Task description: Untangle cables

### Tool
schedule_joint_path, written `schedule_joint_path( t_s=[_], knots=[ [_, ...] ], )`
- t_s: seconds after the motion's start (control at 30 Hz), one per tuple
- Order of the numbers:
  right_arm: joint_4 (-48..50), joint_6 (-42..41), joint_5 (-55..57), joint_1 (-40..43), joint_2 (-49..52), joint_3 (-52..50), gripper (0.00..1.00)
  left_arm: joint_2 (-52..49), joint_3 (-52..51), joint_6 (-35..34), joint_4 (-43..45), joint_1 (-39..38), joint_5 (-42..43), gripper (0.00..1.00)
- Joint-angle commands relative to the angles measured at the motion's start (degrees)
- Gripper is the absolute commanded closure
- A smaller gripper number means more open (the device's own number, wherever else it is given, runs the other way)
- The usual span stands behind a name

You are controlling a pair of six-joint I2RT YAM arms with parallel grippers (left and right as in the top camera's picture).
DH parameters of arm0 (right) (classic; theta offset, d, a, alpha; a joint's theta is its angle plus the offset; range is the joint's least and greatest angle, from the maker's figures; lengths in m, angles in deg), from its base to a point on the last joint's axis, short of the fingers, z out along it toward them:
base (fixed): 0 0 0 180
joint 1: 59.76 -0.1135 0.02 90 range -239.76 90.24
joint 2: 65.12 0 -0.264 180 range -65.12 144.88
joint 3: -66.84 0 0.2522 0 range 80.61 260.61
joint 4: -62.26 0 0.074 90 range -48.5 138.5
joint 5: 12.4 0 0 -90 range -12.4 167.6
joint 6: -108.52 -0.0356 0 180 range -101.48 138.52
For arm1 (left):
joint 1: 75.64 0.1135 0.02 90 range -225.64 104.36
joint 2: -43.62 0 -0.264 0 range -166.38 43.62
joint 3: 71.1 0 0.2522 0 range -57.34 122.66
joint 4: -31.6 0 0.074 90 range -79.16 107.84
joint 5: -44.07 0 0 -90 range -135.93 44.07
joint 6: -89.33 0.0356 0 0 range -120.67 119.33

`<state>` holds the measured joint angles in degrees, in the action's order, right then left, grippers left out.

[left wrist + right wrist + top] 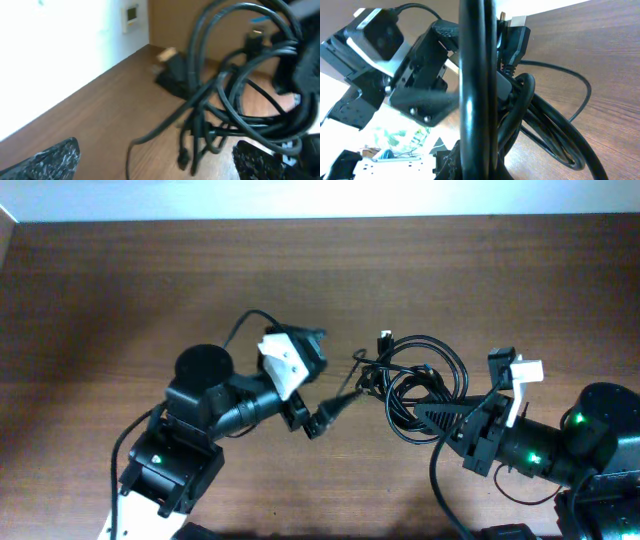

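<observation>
The cables [425, 380] are seen as a bunch of thin black loops right of the middle of the wooden table [120, 280], between the two arms. A small plug [385, 338] is shown at the bunch's far left edge. The left gripper [338, 370] is turned toward the bunch from the left, with its fingers [335, 408] spread wide; the nearer finger is placed just beside the leftmost strands. In the left wrist view the two pads [50, 160] are found at the bottom corners of the picture, well apart, and nothing is gripped between them. The cables [235, 100] are seen ahead of those pads as several crossed loops, with one loose end hung down well above the table [100, 110]. The right gripper [430, 416] is set against the bunch from the right, and its jaws are closed on the near side of the loops. In the right wrist view a few strands of the cables [475, 75] are run straight up through the middle of the picture, seemingly clamped at the bottom, where the fingers are largely hidden by the strands. A moulded connector [512, 42] is pressed against those strands higher up, and a wide loop is seen over the table to the right
</observation>
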<state>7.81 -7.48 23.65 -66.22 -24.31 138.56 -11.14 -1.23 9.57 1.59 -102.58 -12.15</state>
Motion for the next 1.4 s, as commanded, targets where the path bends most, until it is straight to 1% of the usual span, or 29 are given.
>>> schedule_joint_path(
  t_s=[0.0,0.07,0.2,0.27,0.3,0.37,0.43,0.5,0.63,0.73,0.77,0.97,1.03,1.13,1.27,1.37],
  knots=[
    [0.4,0.2,-3.2,0.1,-0.2,0.1,0.96,-1.3,0.7,10.6,0.2,-4.3,-0.6,0.01],
    [-0.7,0.2,-3.9,0.1,-0.2,0.1,0.96,-3.3,0.7,15.2,0.6,-7.5,-0.6,0.01],
    [-4.2,2.2,-4.0,0.1,-0.2,0.1,0.96,-6.2,0.7,15.2,4.2,-8.2,-0.8,0.01],
    [-6.0,3.3,-4.4,0.1,-0.2,0.1,0.96,-6.5,0.7,15.2,4.4,-8.2,-5.2,0.01],
    [-7.0,3.6,-5.6,0.1,-0.2,0.1,0.96,-6.5,0.7,15.1,4.2,-8.2,-9.7,0.01],
    [-6.9,5.8,-10.5,0.1,-0.2,0.1,0.96,-6.8,0.7,15.2,3.5,-8.2,-14.2,0.01],
    [-7.0,6.8,-13.4,0.1,-0.2,0.1,0.96,-8.0,0.7,15.1,3.3,-8.2,-14.9,0.01],
    [-8.5,8.3,-15.0,0.1,-0.2,0.1,0.96,-9.1,0.7,14.5,3.4,-8.2,-17.4,0.01],
    [-16.0,13.4,-13.3,0.1,-0.2,0.1,0.96,-9.6,0.7,14.5,4.1,-8.2,-18.5,0.01],
    [-22.6,14.0,-6.1,0.1,-0.2,0.1,0.96,-9.6,0.7,14.5,5.1,-8.2,-20.2,0.01],
    [-23.9,15.3,-5.8,0.1,-0.2,0.1,0.96,-9.6,0.7,14.5,5.3,-8.2,-20.2,0.01],
    [-26.0,17.6,-6.2,0.1,-0.2,0.1,0.96,-9.6,0.7,14.5,5.3,-8.2,-23.9,0.01],
    [-26.3,21.6,-11.0,0.1,-0.2,0.1,0.96,-9.6,0.7,14.5,5.3,-8.2,-28.0,0.01],
    [-26.5,21.8,-11.4,0.1,-0.2,0.1,0.96,-9.6,0.7,14.5,5.1,-8.2,-33.7,0.01],
    [-27.7,22.8,-11.8,0.1,-0.2,0.1,0.96,-10.1,0.7,14.5,4.6,-8.2,-45.4,0.01],
    [-27.7,22.8,-11.8,0.1,-0.2,0.1,0.96,-10.8,0.7,14.5,2.3,-8.2,-49.4,0.01]
  ],
)
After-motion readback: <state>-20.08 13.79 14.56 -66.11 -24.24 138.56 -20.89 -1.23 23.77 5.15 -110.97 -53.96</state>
